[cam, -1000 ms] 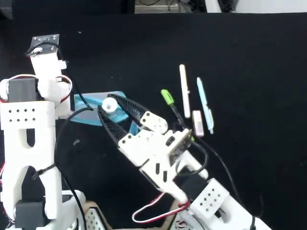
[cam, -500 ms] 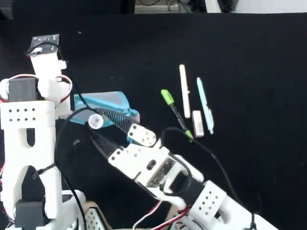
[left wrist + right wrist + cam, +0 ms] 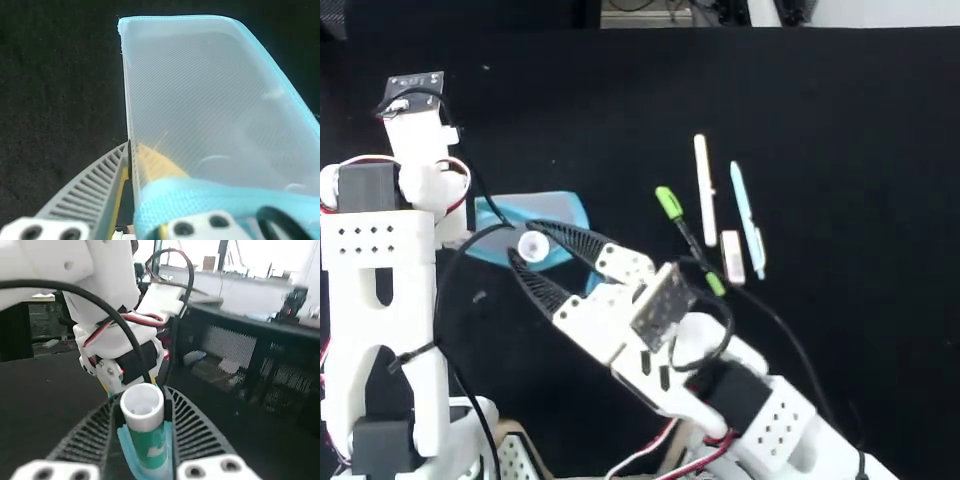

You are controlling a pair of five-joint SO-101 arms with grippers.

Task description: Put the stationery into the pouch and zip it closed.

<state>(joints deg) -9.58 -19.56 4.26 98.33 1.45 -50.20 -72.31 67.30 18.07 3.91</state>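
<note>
One tube (image 3: 146, 435) gripped in right tool (image 3: 141, 396).

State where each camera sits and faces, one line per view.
High: fixed above, looking down on the table; left arm, right arm, pouch, pens show.
Left wrist: on the left arm, looking along its finger over the pouch.
Right wrist: on the right arm, facing the left arm past its gripper and tube.
Shared: pouch, high and left wrist.

A black tabletop (image 3: 840, 110) spreads wide; at its twelve o'clock edge runs a pale strip (image 3: 650, 10) with dark cables. Black mesh-fronted cabinets (image 3: 240, 355) stand beyond.
</note>
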